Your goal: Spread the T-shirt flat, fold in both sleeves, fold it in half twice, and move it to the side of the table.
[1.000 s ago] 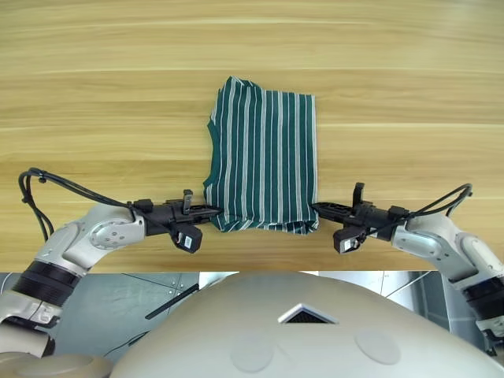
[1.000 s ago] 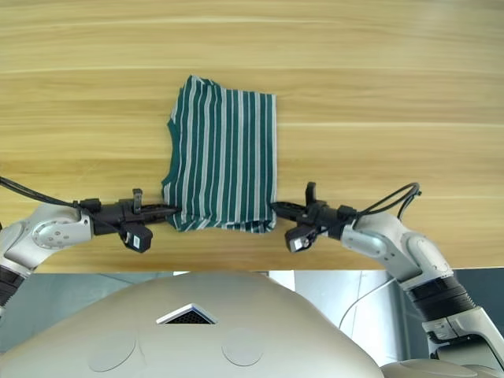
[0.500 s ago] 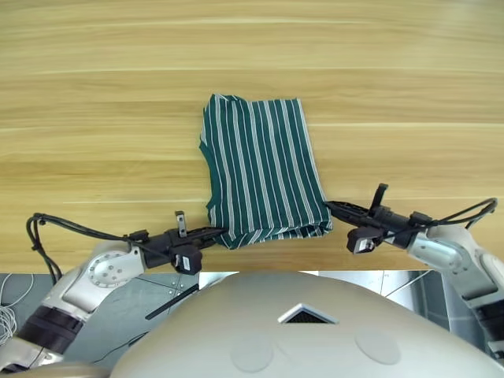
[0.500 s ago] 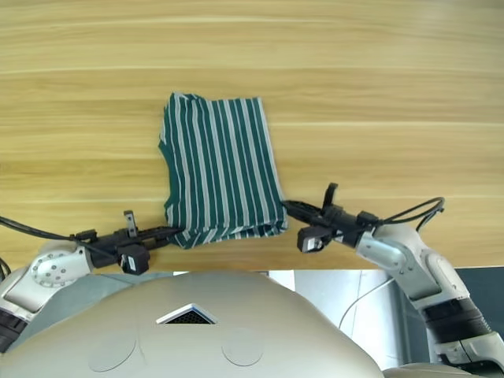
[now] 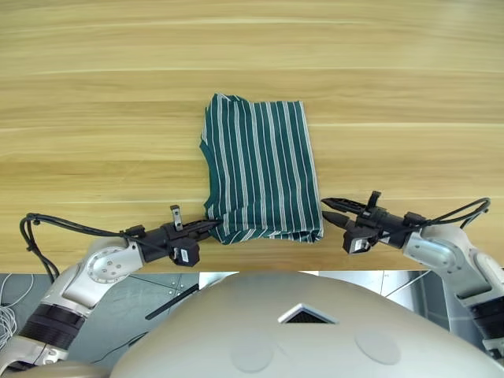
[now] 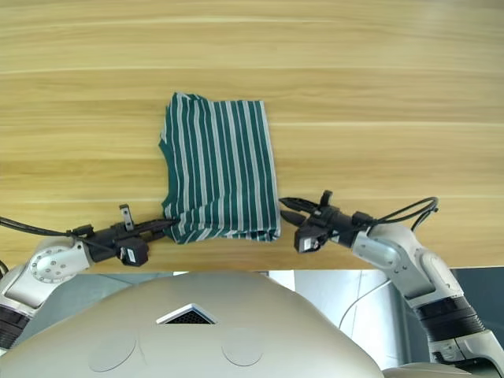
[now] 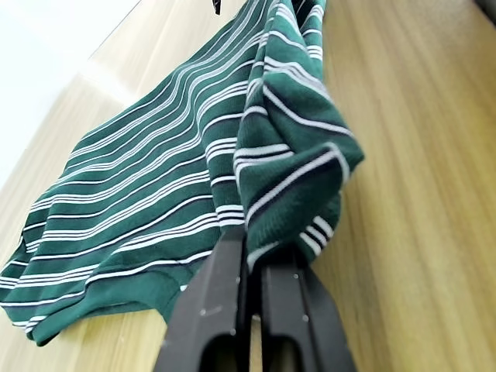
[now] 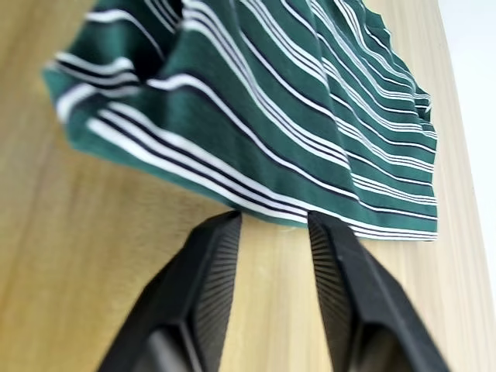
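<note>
The green T-shirt (image 5: 262,167) with white stripes lies folded into a narrow rectangle on the wooden table, stopping a little short of the near edge. My left gripper (image 5: 209,225) is shut on the shirt's near left corner (image 7: 291,190), its fingers (image 7: 225,287) pinched together on the cloth. My right gripper (image 5: 325,208) stands open just off the shirt's near right corner, its fingers (image 8: 213,267) apart with the hem (image 8: 256,198) in front of them and no cloth between them.
The wooden table (image 5: 94,102) stretches wide on both sides of the shirt and beyond it. Its near edge (image 5: 252,268) runs just below both grippers. Cables trail from both forearms.
My right gripper has let go of the shirt's near right corner and opened, drawing slightly back. The left gripper still holds its corner. The shirt has settled flat near the table's front edge.
</note>
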